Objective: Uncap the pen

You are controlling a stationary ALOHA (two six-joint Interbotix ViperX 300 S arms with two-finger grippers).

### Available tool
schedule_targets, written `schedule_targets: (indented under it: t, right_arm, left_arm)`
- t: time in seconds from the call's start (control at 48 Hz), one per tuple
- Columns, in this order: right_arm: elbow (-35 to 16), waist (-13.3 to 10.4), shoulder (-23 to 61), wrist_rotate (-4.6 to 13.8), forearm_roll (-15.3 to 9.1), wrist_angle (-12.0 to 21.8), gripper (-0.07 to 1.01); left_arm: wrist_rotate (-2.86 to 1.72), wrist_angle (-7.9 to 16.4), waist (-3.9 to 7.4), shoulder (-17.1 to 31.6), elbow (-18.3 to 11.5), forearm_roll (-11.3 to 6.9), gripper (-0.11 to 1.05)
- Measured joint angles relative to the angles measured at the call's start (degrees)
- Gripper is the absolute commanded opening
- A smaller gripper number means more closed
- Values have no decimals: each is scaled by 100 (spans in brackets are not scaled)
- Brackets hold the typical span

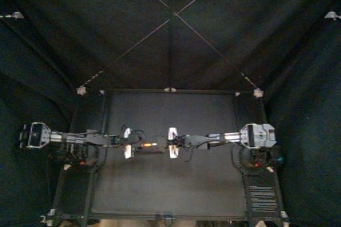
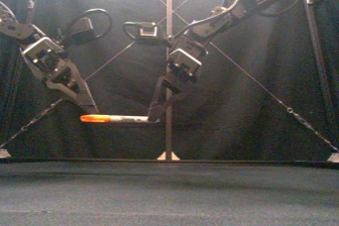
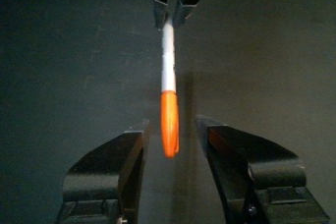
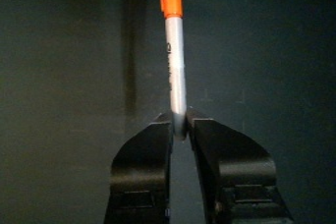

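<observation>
The pen (image 2: 119,119) hangs level in the air above the middle of the counter (image 2: 169,185), touching nothing below it. The right gripper (image 4: 182,120) has its jaws clamped on the tail end of the white barrel (image 4: 174,61). That narrow pinch is the only thing carrying the pen. The left gripper (image 3: 174,132) has its jaws spread wide on either side of the orange cap (image 3: 168,125), with a gap showing on both sides, so it grips nothing.

The main risk is probably the long lever. If one left jaw meets the cap before the other, the push could swing the pen about the right jaws or slide it out, and it would drop to the counter. If the left jaws close too near the cap's rim, they may catch the barrel as well, so a pull would separate nothing. A pull that is not along the pen's line could jam the cap or drag the barrel through the right jaws.
</observation>
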Motion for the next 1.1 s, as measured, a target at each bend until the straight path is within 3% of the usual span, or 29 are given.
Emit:
schedule_targets:
  t: [0.125,0.271,0.521,0.729,1.104]
  right_arm:
    - [9,0,-79,0,-26,-18,49]
    - [18,0,-123,9,-44,-44,49]
    - [26,0,-123,26,-62,-44,49]
    - [53,-26,-123,-9,-62,-53,49]
    - [431,-35,-448,70,-26,-202,49]
  left_arm:
    - [18,0,9,167,-53,-9,80]
    - [-18,0,35,220,-62,-18,77]
    - [-18,0,185,220,-62,-26,67]
    - [0,0,185,211,-62,-26,54]
    - [0,-53,185,-53,26,-18,51]
